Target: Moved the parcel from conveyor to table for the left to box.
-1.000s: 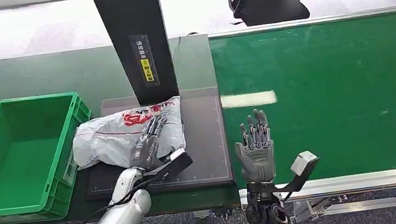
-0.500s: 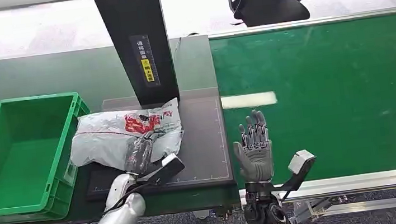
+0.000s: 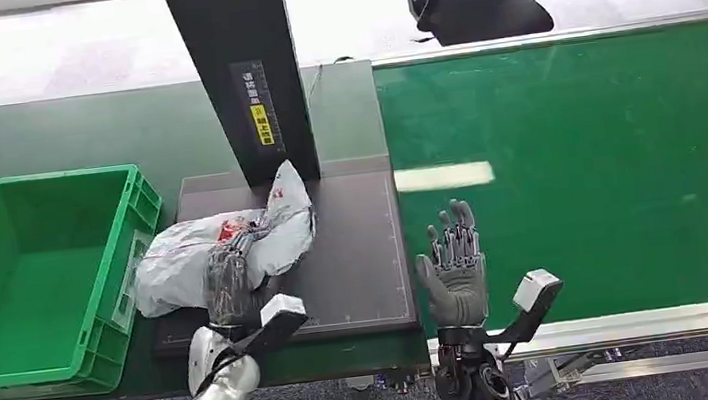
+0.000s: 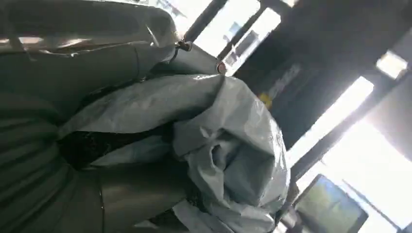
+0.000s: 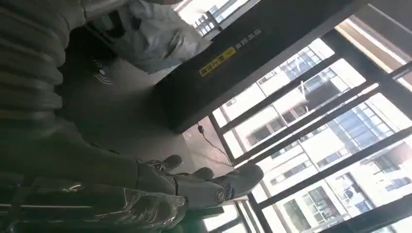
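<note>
Head view: left hand grips crumpled parcel, long axis toward the post; right hand spread, empty.

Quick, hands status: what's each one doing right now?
Left hand: closed on the grey plastic parcel, which is being lifted, bunched up, off the black mat.
Right hand: open, fingers apart, holding nothing, above the near edge of the green conveyor.

crinkled glossy plastic parcel, smooth green plastic box
</note>
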